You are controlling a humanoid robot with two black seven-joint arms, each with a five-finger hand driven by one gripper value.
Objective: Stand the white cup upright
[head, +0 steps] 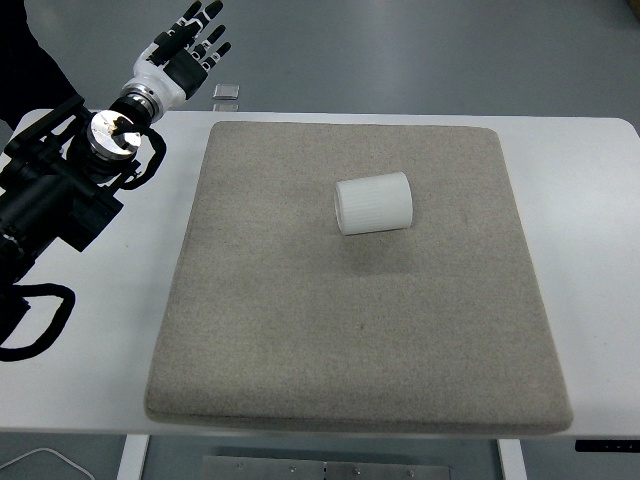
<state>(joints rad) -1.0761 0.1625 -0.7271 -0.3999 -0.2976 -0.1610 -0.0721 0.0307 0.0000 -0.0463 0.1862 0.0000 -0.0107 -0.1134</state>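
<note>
White cup [373, 203] lies on its side near the middle of the grey mat [300, 340], a little toward the far edge — nothing of the job is done yet, as I judge it. From the head view its long axis runs roughly left to right across the mat, tilted slightly; which end is the mouth I cannot tell, though the left face looks closed. My left hand [190, 55] is raised over the table's [590, 200] far left corner, well apart from the cup, fingers spread and holding nothing. Everything remains: reaching in, gripping the ribbed side, tipping it onto its base.
</note>
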